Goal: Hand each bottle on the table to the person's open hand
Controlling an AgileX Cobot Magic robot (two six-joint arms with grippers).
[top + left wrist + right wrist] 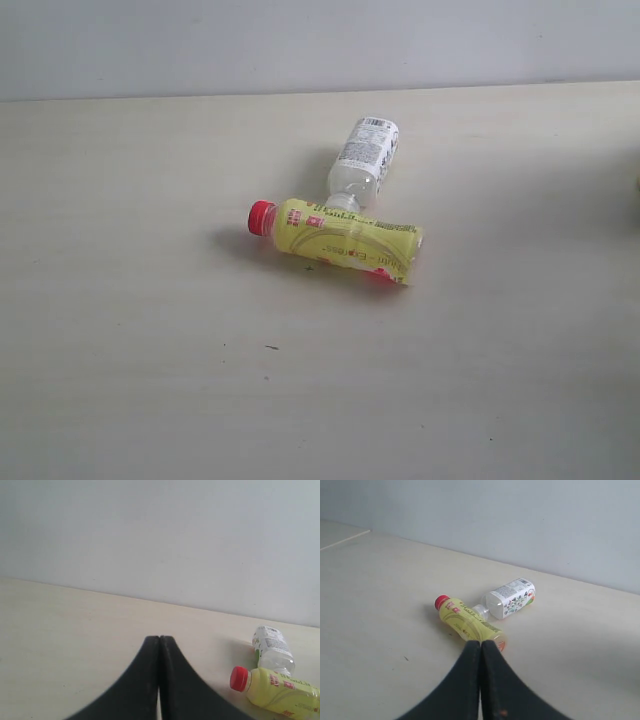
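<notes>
Left gripper [159, 639]: fingers pressed together, nothing between them. Right gripper [480, 643]: the same, looking down on the bottles. The yellow bottle [345, 240] lies on its side mid-table [140, 360], red cap pointing left in the exterior view. The white-labelled bottle [365, 155] lies just behind it, neck touching its side. Both look like light, thin plastic, round and ready to roll, so a hold across the labelled middle seems safest. No person's hand shows.
</notes>
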